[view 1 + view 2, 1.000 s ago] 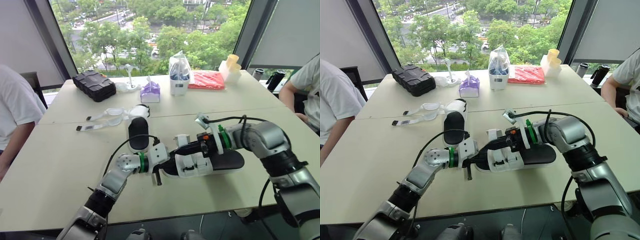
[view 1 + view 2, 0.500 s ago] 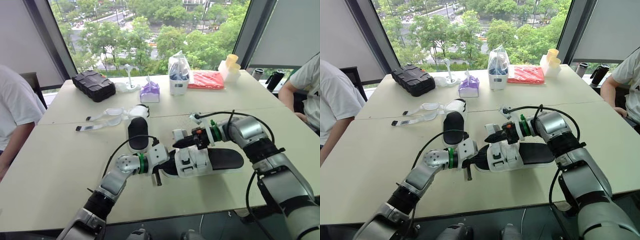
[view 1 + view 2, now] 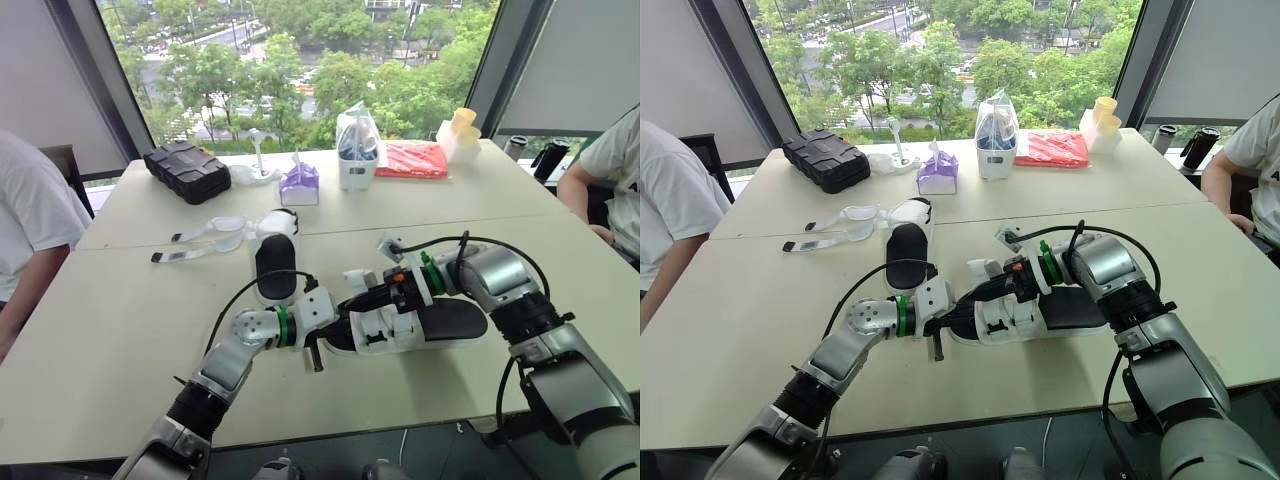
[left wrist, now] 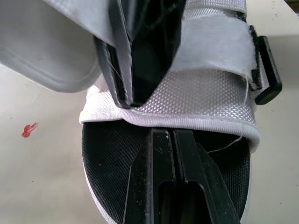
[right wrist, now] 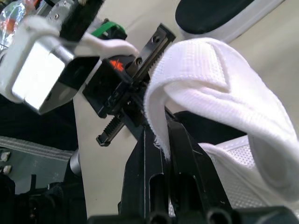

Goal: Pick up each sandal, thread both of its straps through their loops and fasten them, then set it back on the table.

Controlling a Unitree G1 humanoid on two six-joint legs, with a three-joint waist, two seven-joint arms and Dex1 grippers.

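A white sandal with a black footbed (image 3: 440, 322) lies on its sole in the middle of the table (image 3: 120, 330). My left gripper (image 3: 336, 324) is at its toe end, fingers (image 4: 174, 144) shut at the edge of the front strap over the footbed. My right gripper (image 3: 368, 291) hovers just above the front straps, shut on a white strap (image 5: 205, 74) that folds back over its fingers (image 5: 161, 154). The second sandal (image 3: 275, 262) lies farther back, its two straps (image 3: 205, 240) spread out flat to the left.
Along the far edge stand a black case (image 3: 188, 170), a purple pouch (image 3: 300, 185), a clear bag (image 3: 358, 150), a red packet (image 3: 413, 160) and yellow cups (image 3: 460, 135). A person (image 3: 30, 220) sits at the left, another (image 3: 610, 170) at the right.
My right gripper eased down slightly over the sandal's front. The left gripper and the sandal stayed put.
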